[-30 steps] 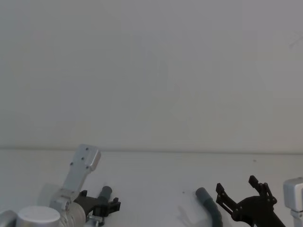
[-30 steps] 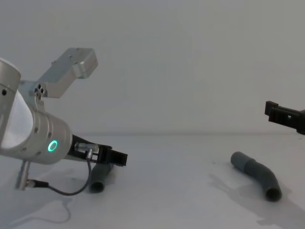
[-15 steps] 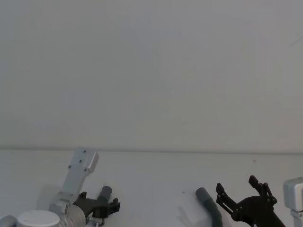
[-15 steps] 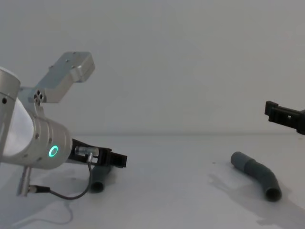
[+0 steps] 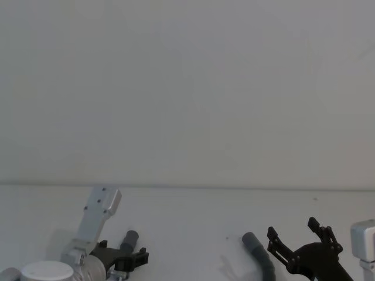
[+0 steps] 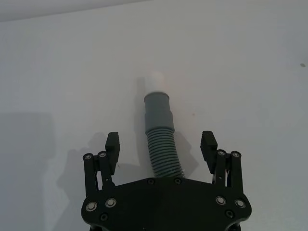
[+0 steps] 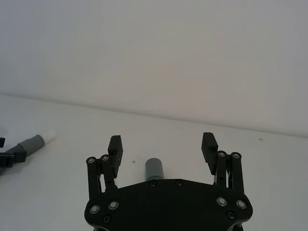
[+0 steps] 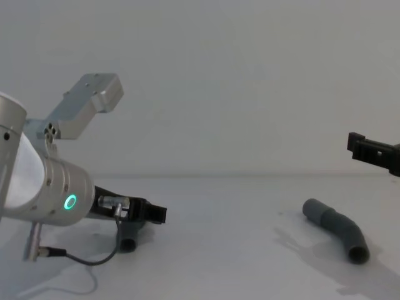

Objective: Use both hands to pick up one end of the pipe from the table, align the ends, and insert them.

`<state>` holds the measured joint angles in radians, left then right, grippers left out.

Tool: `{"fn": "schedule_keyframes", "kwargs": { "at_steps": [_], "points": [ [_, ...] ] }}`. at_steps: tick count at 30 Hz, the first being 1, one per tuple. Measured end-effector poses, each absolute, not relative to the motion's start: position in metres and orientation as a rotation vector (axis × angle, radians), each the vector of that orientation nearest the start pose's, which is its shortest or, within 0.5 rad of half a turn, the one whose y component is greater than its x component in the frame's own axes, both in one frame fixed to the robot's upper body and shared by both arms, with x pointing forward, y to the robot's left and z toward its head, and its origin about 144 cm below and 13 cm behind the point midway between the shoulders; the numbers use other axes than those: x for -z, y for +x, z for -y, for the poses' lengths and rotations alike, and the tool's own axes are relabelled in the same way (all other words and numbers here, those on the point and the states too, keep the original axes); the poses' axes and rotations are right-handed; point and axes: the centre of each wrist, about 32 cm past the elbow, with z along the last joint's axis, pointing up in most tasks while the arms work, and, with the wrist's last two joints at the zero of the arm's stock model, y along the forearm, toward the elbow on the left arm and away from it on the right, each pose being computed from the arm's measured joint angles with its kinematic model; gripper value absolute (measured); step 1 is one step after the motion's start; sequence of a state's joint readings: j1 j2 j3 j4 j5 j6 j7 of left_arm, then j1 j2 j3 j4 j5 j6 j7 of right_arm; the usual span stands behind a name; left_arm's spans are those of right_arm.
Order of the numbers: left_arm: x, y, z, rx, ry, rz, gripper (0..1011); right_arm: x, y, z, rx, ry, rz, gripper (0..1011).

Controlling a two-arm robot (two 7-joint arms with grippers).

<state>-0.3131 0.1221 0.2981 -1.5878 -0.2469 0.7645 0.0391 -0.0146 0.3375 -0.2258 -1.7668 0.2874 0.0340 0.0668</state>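
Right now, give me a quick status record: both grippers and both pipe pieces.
left gripper: open, low, straddling the left piece at its ribs
right gripper: open, raised, clear of the right piece
left piece: lying on the table, white stub pointing away from the gripper
right piece: lying on the table, untouched
joined: no

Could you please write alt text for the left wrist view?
The open left pincer straddles a ribbed grey pipe lying on the white table, without touching it. The pipe's white stub points away from the pincer.
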Motion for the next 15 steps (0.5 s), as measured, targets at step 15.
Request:
{"fn": "schedule_keyframes", "kwargs": {
  "at_steps": [15],
  "points": [
    [-1.2394,0.5254,-0.1676,-1.254,0.399,-0.349,1001,-1.1887,0.4433,0.2371,1.229,0.026,0.075,1002]
  ]
}}
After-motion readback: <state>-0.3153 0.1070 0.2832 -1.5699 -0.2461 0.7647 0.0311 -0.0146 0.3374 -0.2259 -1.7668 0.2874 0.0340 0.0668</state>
